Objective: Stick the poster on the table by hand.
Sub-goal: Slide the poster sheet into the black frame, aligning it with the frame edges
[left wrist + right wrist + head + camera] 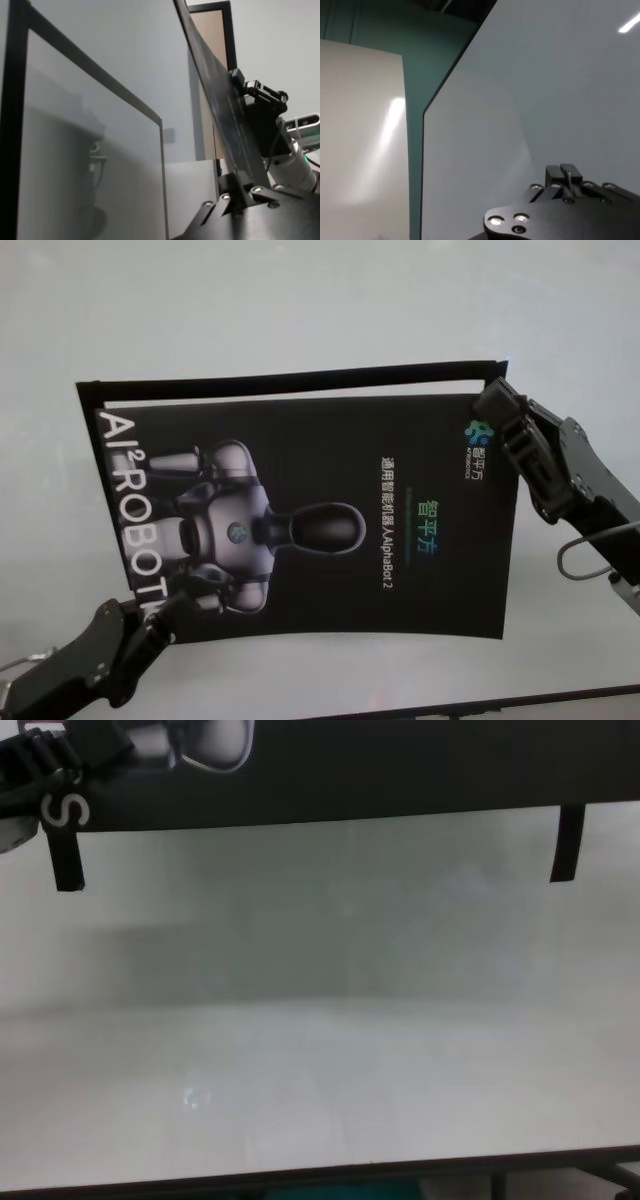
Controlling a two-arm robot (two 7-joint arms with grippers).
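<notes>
L gripper at 7 o'clock, pinching poster corner. Poster held off table, tape strips stuck on table. R gripper at 2 o'clock nips far corner. We judge sheet light, floppy, glossy-slick; grip corners only.

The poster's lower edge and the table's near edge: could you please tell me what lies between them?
Only white table and the ends of two black tape strips in the chest view. The strips are stuck on the table, showing past the poster, held by the left gripper and right gripper.
</notes>
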